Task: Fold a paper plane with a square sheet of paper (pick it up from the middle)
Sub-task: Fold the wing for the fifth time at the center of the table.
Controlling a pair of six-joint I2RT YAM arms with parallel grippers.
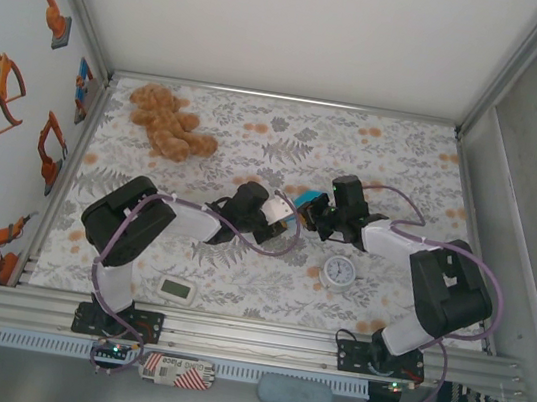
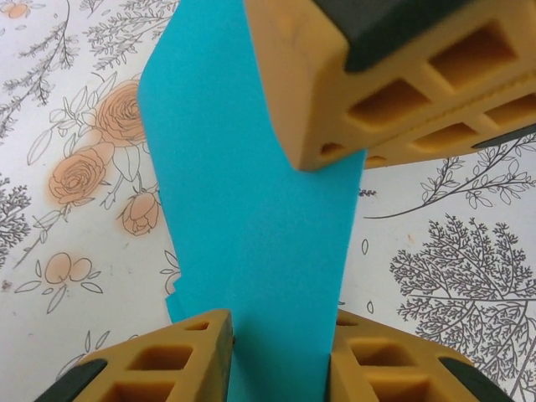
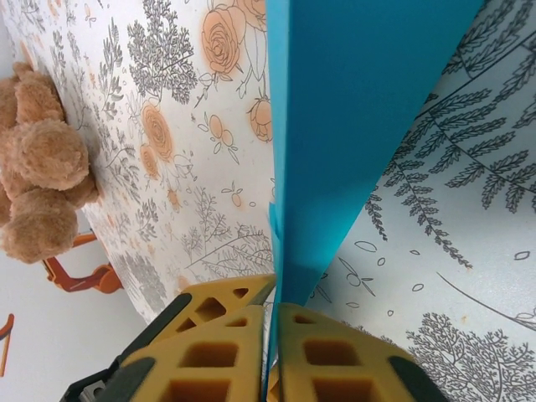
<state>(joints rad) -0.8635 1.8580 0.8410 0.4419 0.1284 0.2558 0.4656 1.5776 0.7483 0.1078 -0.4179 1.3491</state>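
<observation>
While the right gripper [image 3: 275,306] clamped the folded paper [image 3: 360,100], its length ran up-frame. Left gripper [image 2: 282,339] straddled it, jaws apart.

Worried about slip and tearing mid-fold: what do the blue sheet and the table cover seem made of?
Blue sheet: thin paper by the look, matte turquoise, no gloss, bending smoothly with a crisp edge. Table cover: probably printed cloth or vinyl, matte, floral pattern, lying flat; which one I cannot tell.
</observation>
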